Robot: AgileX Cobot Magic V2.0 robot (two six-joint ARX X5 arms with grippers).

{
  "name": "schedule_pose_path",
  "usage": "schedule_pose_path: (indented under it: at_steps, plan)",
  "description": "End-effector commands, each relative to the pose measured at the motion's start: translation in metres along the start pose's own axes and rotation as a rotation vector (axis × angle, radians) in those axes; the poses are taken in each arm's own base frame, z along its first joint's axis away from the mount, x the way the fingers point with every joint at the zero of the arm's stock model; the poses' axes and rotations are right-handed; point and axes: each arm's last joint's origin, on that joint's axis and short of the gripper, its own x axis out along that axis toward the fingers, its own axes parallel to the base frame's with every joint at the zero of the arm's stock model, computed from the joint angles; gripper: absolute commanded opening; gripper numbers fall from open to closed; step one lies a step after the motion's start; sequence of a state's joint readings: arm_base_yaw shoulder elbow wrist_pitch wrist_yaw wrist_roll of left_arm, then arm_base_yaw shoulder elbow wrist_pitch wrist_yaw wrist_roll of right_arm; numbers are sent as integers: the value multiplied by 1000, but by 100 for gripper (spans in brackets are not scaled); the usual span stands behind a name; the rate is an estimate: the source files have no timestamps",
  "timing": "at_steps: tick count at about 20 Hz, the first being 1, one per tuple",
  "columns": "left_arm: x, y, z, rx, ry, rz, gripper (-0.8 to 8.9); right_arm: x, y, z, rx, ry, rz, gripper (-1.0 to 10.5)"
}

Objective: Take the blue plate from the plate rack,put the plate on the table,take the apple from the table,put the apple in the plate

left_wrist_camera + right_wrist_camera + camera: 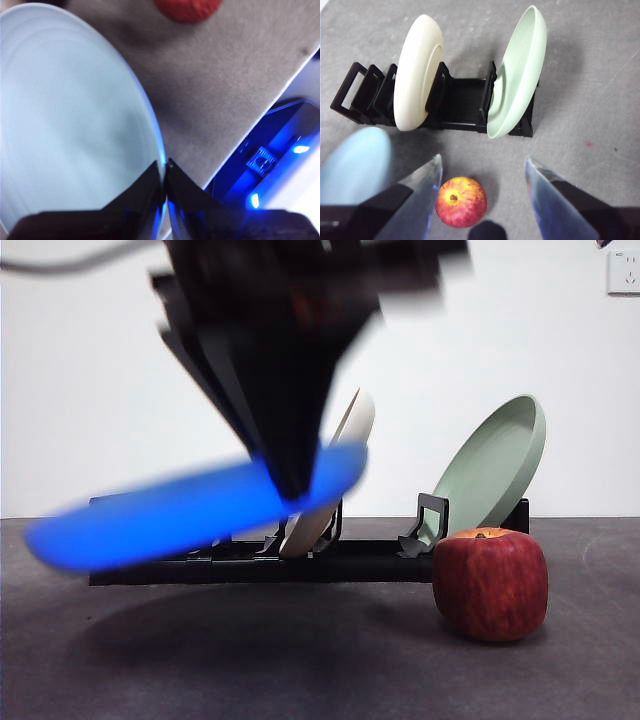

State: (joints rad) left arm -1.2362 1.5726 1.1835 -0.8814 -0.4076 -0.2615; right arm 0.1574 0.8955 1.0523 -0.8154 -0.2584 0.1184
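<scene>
My left gripper (164, 172) is clamped on the rim of the blue plate (190, 512), carrying it nearly flat above the table (250, 660), in front of the plate rack (300, 562); right gripper (482, 167) hangs spread wide over the apple (490, 583)

The left gripper (164, 172) has two matte black jaws, each a wedge narrowing to a thin tip, with blue light glinting along their inner edges. In the front view this same gripper (297, 485) reads as a large dark tapering body, motion-blurred, with layered black plates on one flank and a dark cable trailing off at the top edge. The right gripper (482, 167) has black blocky jaw bodies that carry pale, translucent, blade-like fingers (422, 192) with a bluish sheen, pointed at their ends.
</scene>
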Motion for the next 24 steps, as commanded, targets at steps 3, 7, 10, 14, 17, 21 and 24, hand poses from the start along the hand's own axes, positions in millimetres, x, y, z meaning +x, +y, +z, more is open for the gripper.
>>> schedule_pose_path:
  at_steps: [3,7,10,14,17,21,24]
  plan:
    - [45,-20,3,96,85,22,-8,0,0,1,-9,0,-3,284]
    - [73,-34,4,125,118,1,-8,0,0,0,-8,2,-3,284]
    - [77,-37,3,128,136,-39,4,0,0,0,-6,9,-3,284]
    - [70,-28,2,126,165,-31,388,0,0,-2,-20,27,5,285]
    - [51,-19,9,96,95,6,382,1,3,-2,-28,34,19,295]
    - [-14,4,28,5,-126,-4,382,17,13,-3,-73,99,67,533]
    - [-70,33,31,-93,-322,22,377,42,23,-5,-117,192,75,534]
